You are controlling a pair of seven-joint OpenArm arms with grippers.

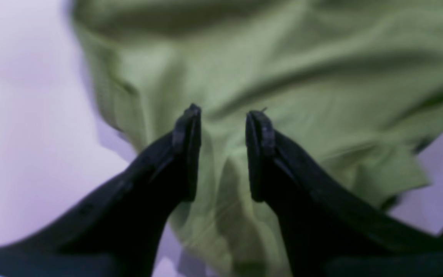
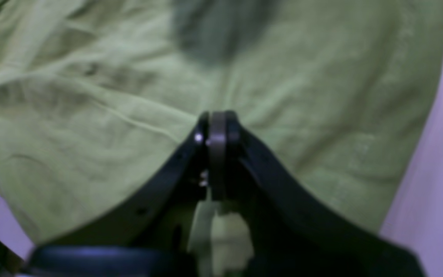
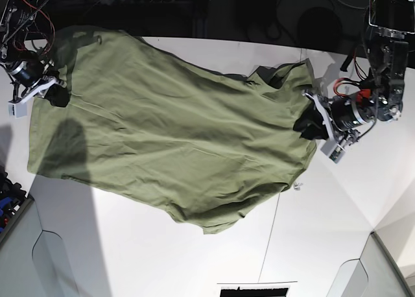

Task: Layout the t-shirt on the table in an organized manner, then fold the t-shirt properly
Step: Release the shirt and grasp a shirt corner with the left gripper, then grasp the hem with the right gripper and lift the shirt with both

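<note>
Base view gives you the whole layout: the t-shirt (image 3: 162, 135) lies spread across the upper half of the table (image 3: 194, 258), stretched between your two arms, with its long edge running from upper left down to lower right and a loose flap hanging toward the table's middle. A thin dark seam (image 3: 269, 245) crosses the bare white surface below the cloth. Your right end effector (image 3: 55, 93) sits at the shirt's far left edge in this view, and your left end effector (image 3: 318, 125) sits at the bunched right edge, where the fabric rises into dark folds. From the right wrist camera you see the right end effector (image 2: 217, 127) clenched, its two fingers pressed together, with a scrap of green cloth showing just beneath them, but it is empty, above the t-shirt (image 2: 129, 115). From the left wrist camera the left end effector (image 1: 223, 123) has its fingers standing apart with a clear gap, and wrinkled t-shirt (image 1: 283, 77) fabric runs through that gap; you cannot tell from this blurred picture whether the fingers are pinching cloth or merely straddling it. White table (image 1: 21, 134) shows on either side.
</note>
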